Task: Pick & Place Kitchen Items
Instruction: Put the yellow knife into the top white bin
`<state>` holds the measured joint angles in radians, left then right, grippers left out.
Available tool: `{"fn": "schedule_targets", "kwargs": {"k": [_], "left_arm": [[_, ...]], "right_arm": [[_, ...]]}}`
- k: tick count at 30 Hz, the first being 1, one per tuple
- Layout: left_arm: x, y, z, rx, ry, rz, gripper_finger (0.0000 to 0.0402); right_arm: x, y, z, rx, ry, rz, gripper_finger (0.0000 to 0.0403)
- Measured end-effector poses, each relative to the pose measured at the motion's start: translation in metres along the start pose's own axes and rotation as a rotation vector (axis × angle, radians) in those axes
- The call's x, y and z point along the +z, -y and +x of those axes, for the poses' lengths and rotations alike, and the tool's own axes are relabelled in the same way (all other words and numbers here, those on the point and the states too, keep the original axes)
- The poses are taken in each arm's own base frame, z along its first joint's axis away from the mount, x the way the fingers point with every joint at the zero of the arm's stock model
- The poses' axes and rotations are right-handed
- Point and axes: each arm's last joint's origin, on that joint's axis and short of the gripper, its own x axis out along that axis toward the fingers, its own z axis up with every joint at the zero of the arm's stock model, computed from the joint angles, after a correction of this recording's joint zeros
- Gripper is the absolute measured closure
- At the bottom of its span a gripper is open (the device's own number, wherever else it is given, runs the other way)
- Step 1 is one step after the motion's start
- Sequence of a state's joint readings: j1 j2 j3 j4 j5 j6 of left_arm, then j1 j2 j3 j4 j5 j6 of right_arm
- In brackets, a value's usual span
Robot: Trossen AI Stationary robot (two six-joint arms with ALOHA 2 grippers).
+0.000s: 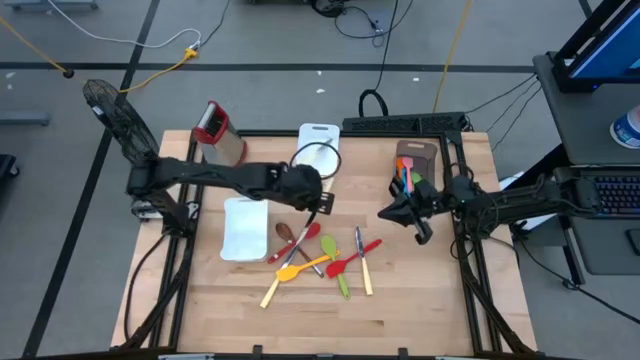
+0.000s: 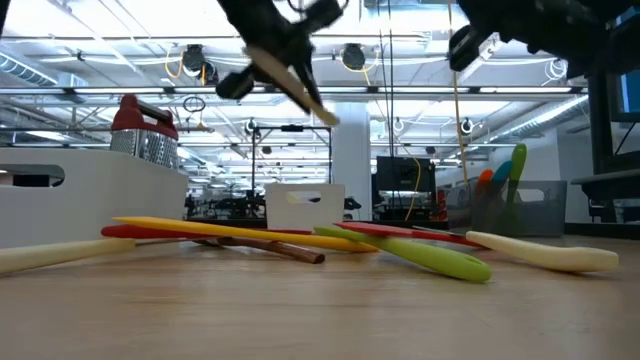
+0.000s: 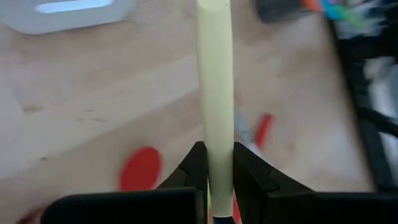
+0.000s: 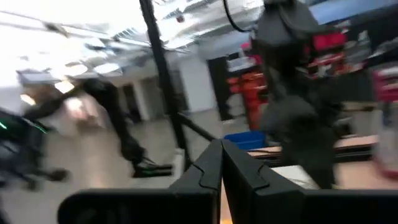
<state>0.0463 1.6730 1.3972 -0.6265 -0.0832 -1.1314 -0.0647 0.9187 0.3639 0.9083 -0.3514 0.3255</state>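
left gripper (image 3: 216, 177) pinched on a pale utensil handle (image 3: 215, 93), lifted above the utensil pile (image 1: 320, 258) – its head hidden below the fingers; right gripper (image 4: 221, 163) fingers pressed together, empty, raised near the brown tray (image 1: 412, 156) – view blurred

- Steel box grater (image 1: 219, 133) with red top lay at the table's far left
- White tray (image 1: 245, 228) sat left of centre
- White tray lay far centre
- Brown tray (image 1: 410, 160) stood far right
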Motion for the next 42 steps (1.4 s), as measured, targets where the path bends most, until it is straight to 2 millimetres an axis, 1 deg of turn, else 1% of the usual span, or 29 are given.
{"fn": "schedule_targets", "kwargs": {"k": [4,8,11,15,18,21,25,28,31,35,39,42], "left_arm": [[0.002,0.004,-0.022,-0.083,-0.018,-0.031,0.0366],[0.003,0.007,-0.034,-0.141,-0.046,-0.059,0.0366],[0.003,0.008,-0.036,-0.167,-0.065,-0.076,0.0363],[0.003,0.01,-0.036,-0.201,-0.092,-0.083,0.0366],[0.003,0.01,-0.036,-0.201,-0.095,-0.093,0.0366],[0.003,0.011,-0.036,-0.203,-0.098,-0.108,0.0362],[0.003,0.012,-0.036,-0.221,-0.108,-0.108,0.0366],[0.004,0.014,-0.037,-0.243,-0.105,-0.109,0.0364],[0.004,0.016,-0.037,-0.262,-0.098,-0.11,0.0362],[0.004,0.016,-0.037,-0.262,-0.098,-0.113,0.0366],[0.005,0.016,-0.037,-0.268,-0.097,-0.129,0.0361],[0.005,0.017,-0.037,-0.277,-0.095,-0.131,0.0362]], "right_arm": [[0.009,0.004,0.014,-0.093,-0.115,-0.144,0.0399],[0.023,0.007,0.031,-0.15,-0.287,-0.285,0.0398],[0.035,0.009,0.043,-0.149,-0.389,-0.383,0.0386],[0.043,0.012,0.058,-0.166,-0.476,-0.47,0.0349],[0.042,0.017,0.065,-0.187,-0.531,-0.536,0.0312],[0.034,0.017,0.071,-0.207,-0.58,-0.634,0.0275],[0.025,0.013,0.079,-0.281,-0.633,-0.783,0.0234],[0.02,0.009,0.086,-0.33,-0.643,-0.872,0.0212],[0.014,0.005,0.093,-0.354,-0.647,-0.975,0.0201],[0.005,0.005,0.101,-0.367,-0.668,-1.039,0.0198],[-0.002,0.01,0.109,-0.394,-0.722,-1.089,0.02],[-0.002,0.014,0.119,-0.437,-0.757,-1.153,0.0201]]}}
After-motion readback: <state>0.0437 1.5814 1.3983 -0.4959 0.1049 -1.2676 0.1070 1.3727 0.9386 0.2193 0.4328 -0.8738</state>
